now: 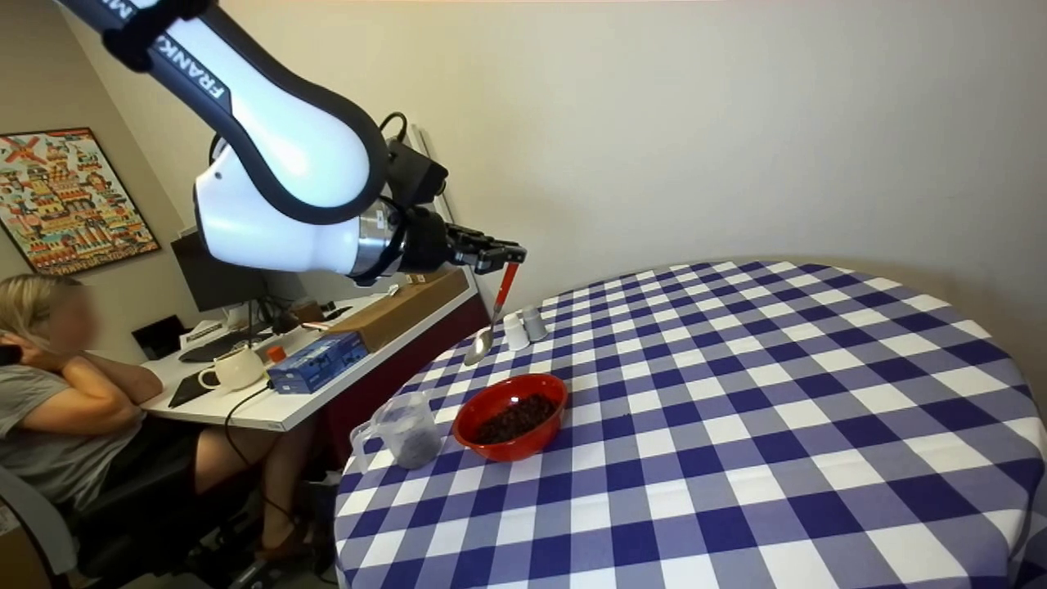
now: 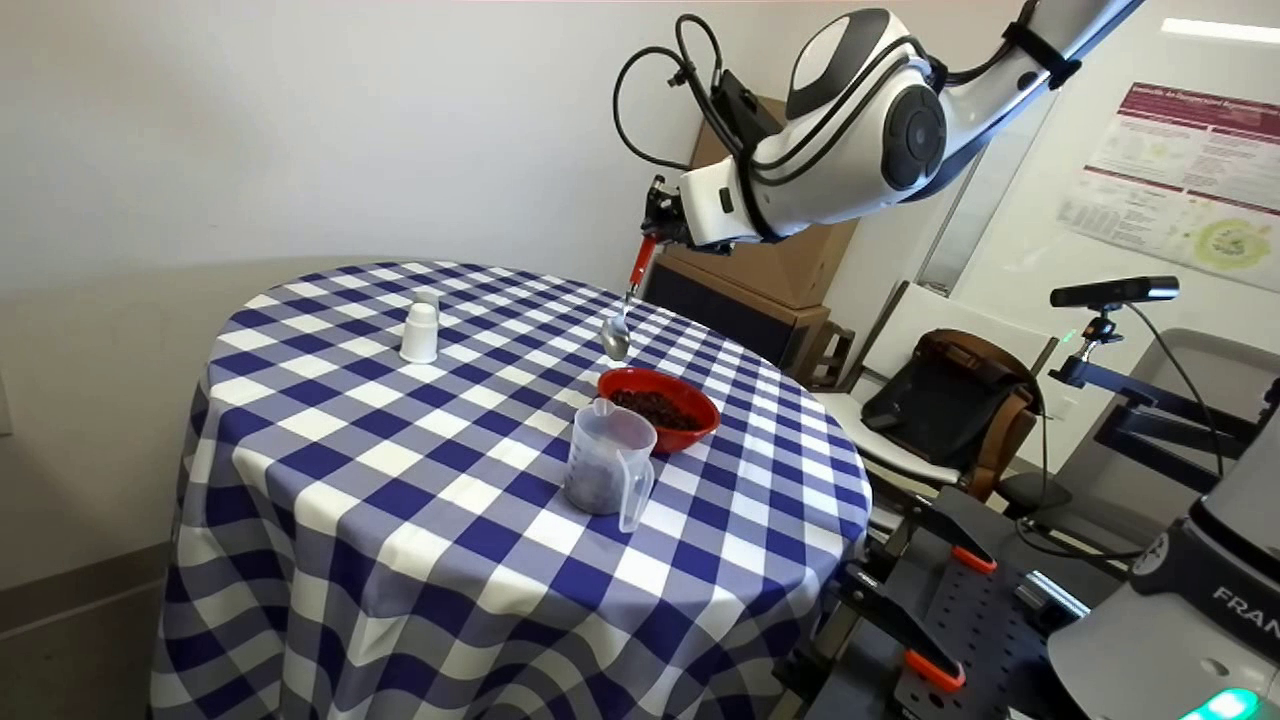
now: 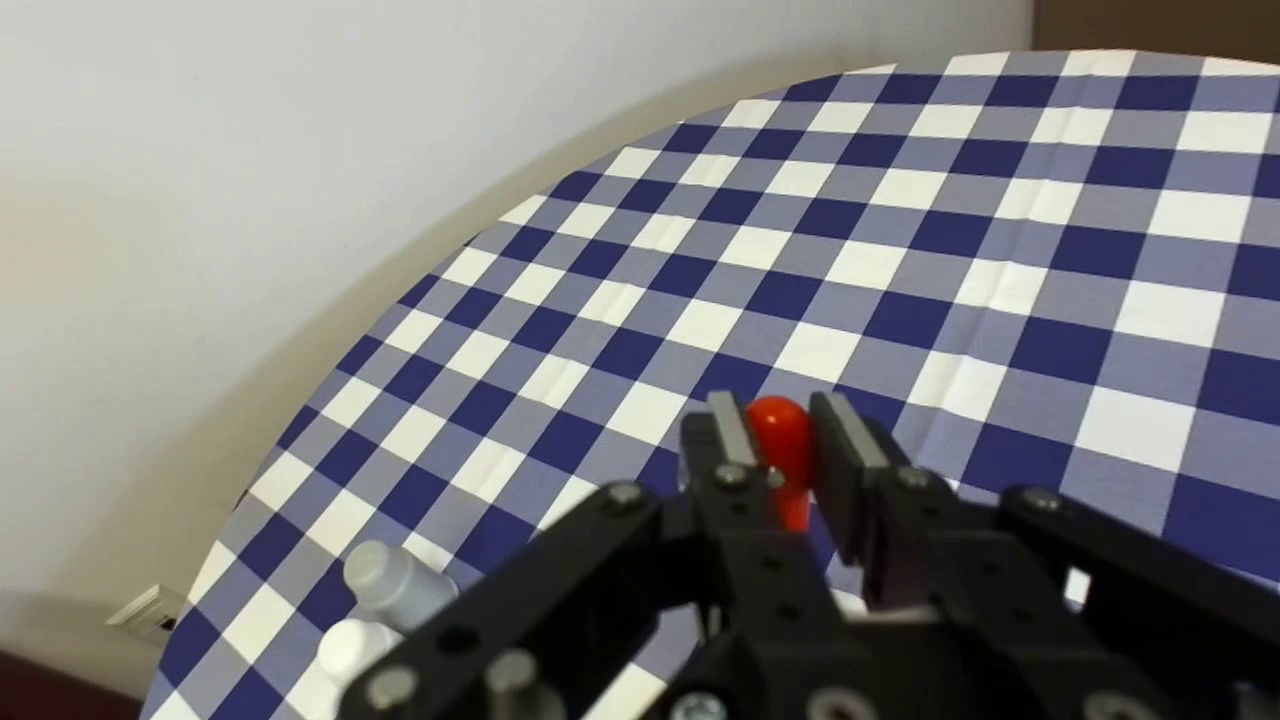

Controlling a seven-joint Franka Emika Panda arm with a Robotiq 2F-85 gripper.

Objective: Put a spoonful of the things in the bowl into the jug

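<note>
In both exterior views, below and left of the gripper [image 1: 515, 257], stands a translucent measuring jug [image 1: 414, 435]. A stiff-looking red-handled metal spoon [image 1: 501, 298] hangs from the gripper's jaws, parted only by the pinched upper handle, where it may swivel. Below the gripper, small dark brown bits [image 1: 517, 420] lie in the red bowl [image 1: 515, 451], probably light and loose, best scooped mid-heap.

Red bowl [image 1: 530, 444], dark brown bits [image 1: 517, 419], red-handled silvery spoon [image 1: 505, 288], pale jug [image 2: 594, 468], blue-and-white checked tablecloth [image 1: 736, 417]
</note>
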